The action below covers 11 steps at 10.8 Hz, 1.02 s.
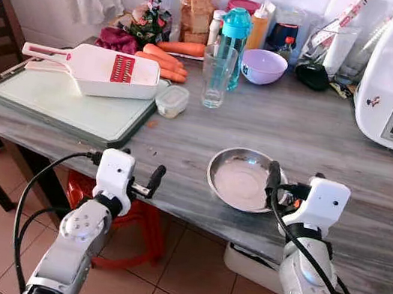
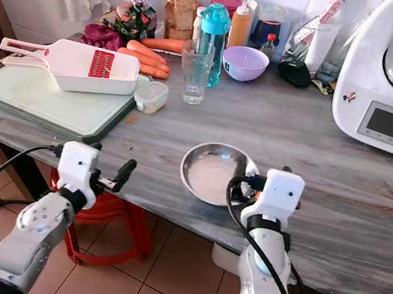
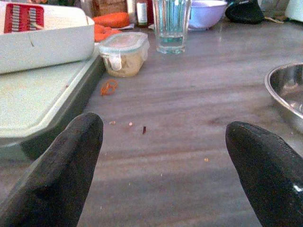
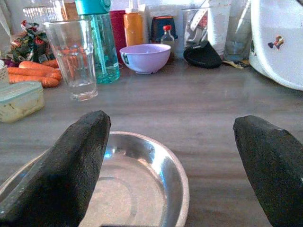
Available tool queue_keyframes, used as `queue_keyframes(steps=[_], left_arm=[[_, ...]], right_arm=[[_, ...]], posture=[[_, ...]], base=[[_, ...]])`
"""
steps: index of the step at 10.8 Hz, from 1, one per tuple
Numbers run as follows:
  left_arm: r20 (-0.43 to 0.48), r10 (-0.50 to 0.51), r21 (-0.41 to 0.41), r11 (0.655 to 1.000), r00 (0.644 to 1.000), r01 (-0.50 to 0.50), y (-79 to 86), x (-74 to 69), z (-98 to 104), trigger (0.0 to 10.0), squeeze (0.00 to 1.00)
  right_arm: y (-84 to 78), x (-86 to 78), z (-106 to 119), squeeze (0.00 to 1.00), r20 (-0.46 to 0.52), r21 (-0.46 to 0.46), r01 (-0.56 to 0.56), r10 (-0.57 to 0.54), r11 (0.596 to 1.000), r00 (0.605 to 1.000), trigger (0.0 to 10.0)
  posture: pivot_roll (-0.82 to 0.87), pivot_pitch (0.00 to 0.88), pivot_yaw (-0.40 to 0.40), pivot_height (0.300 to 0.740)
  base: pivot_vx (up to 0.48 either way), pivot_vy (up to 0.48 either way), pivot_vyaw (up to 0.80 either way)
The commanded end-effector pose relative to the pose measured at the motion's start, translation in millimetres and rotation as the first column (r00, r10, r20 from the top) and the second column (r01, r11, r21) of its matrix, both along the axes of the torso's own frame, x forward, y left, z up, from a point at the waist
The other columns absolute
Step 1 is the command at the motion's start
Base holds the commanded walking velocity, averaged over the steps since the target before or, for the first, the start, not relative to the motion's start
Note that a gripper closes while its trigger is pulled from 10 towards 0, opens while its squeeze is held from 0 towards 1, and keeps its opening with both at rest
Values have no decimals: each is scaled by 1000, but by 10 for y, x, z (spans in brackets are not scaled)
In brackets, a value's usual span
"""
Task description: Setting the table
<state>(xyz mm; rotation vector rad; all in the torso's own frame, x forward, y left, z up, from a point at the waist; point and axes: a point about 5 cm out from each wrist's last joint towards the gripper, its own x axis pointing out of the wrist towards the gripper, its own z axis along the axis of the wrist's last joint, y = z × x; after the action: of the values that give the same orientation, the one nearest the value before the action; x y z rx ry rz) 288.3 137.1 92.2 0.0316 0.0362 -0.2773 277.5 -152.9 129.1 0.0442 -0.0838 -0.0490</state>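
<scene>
Right gripper (image 1: pixel 275 182) spread wide at steel bowl (image 1: pixel 240 178) rim, left gripper (image 1: pixel 154 179) unclenched above table edge (image 1: pixel 192 215)

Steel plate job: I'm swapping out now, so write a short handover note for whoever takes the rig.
Right gripper: jaws open, at the near right rim of the steel plate, one finger over the rim, not gripping.
Left gripper: jaws open, holding nothing, above the table's near edge, left of the plate.
Plate lies flat near the front edge. Drinking glass and purple bowl stand farther back.
Done: right gripper at the plate. Left: grasping and placing it.
</scene>
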Motion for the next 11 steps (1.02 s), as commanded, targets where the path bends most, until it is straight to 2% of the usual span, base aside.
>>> queue_keyframes(steps=[1,2,7,11], left_arm=[[3,11,15,1000,1000,-11,12,27,4,10000,0],[4,14,23,1000,1000,-14,-4,45,6,10000,0],[4,31,32,999,1000,-31,-20,91,5,10000,0],[3,31,34,999,1000,-31,-34,104,-5,10000,0]], right_arm=[[28,14,27,0,3,6,-13,13,1000,1000,10000],[35,31,33,0,4,7,-13,13,1000,1000,10000],[23,42,22,0,-7,30,-16,16,999,1000,10000],[19,53,31,0,-1,38,-14,14,999,1000,10000]], posture=[[-21,7,26,740],[-24,5,27,740],[-28,5,24,740],[-28,5,24,740]], base=[[0,0,0],[0,0,-444],[-254,0,-493],[-296,0,0]])
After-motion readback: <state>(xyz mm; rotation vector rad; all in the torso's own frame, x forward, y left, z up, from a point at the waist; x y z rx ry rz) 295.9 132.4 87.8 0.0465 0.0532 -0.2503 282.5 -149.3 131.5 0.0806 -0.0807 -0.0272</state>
